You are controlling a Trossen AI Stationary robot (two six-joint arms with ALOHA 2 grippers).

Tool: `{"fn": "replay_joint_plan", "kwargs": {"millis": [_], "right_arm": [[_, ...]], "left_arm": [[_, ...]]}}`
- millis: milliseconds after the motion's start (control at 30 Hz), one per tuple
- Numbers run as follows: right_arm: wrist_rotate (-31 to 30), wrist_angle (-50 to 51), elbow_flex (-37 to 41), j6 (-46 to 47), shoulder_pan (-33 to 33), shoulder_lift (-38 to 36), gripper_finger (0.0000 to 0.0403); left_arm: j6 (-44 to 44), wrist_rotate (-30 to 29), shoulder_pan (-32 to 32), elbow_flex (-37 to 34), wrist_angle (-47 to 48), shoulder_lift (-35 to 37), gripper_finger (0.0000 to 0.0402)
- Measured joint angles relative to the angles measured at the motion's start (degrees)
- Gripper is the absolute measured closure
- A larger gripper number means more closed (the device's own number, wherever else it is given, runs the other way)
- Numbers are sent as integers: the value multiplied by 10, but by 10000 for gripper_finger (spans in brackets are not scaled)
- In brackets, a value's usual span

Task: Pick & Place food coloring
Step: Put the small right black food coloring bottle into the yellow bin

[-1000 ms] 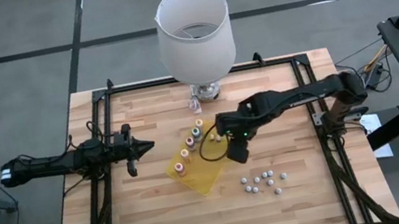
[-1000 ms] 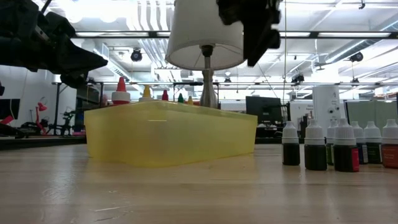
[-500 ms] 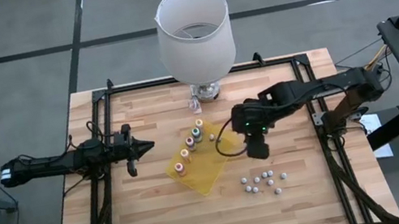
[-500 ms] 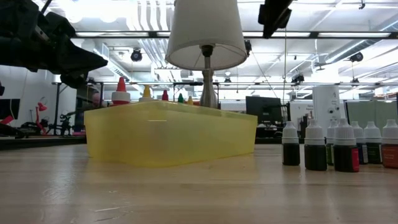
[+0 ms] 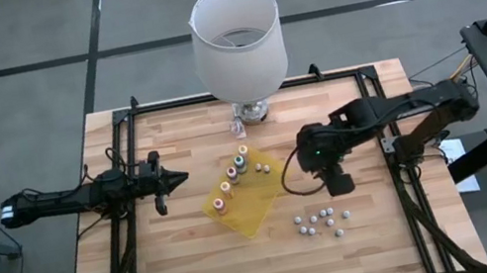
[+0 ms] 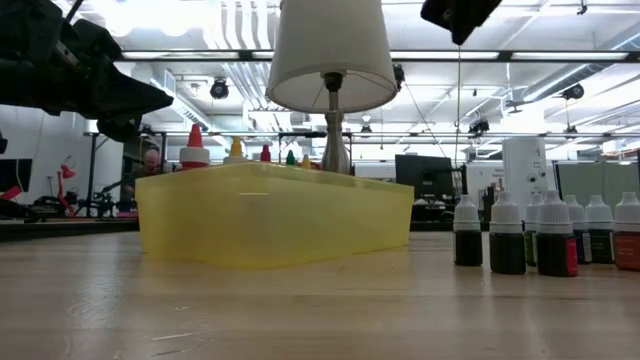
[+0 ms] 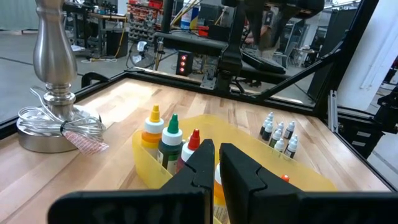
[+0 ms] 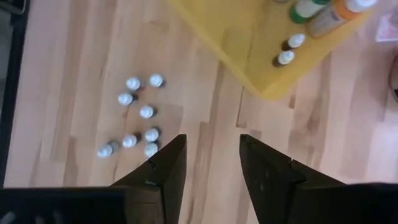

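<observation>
A yellow tray (image 5: pixel 249 214) lies mid-table. In it stand several food coloring bottles with coloured caps (image 5: pixel 233 172) and two small white-capped ones (image 8: pixel 290 49) near its right corner. Several more small dark bottles with white caps (image 5: pixel 319 222) (image 6: pixel 540 235) stand in a cluster on the wood at the near right. My right gripper (image 5: pixel 337 180) (image 8: pixel 211 155) hangs high between the tray and that cluster. It points down, open, with only bare wood between its fingers. My left gripper (image 5: pixel 173 178) (image 7: pixel 216 155) waits shut, level, left of the tray.
A lamp with a white shade (image 5: pixel 235 32) stands on a metal base (image 7: pixel 53 124) at the table's far middle, a bundled cord (image 7: pixel 84 138) beside it. Black frame rails (image 5: pixel 129 227) run along the left and right sides. Bare wood lies along the near edge.
My right gripper has risen and gone from above the tray's right corner toward the table's right edge, rolling about its own axis as it went. It has climbed almost out of the low view's top. The bottles and the tray have stayed put.
</observation>
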State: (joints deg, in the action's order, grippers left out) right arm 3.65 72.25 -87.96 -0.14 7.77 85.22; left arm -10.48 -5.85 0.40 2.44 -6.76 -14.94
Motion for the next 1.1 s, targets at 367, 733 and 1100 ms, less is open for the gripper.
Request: {"fn": "replay_joint_plan", "kwargs": {"millis": [367, 733, 1100], "right_arm": [[15, 0, 54, -36, 2, -48, 359], [49, 0, 105, -67, 6, -88, 394], [86, -2, 106, -60, 77, -84, 394]], "left_arm": [[0, 0, 0, 0, 0, 0, 401], [0, 0, 0, 0, 0, 0, 401], [0, 0, 0, 0, 0, 0, 401]]}}
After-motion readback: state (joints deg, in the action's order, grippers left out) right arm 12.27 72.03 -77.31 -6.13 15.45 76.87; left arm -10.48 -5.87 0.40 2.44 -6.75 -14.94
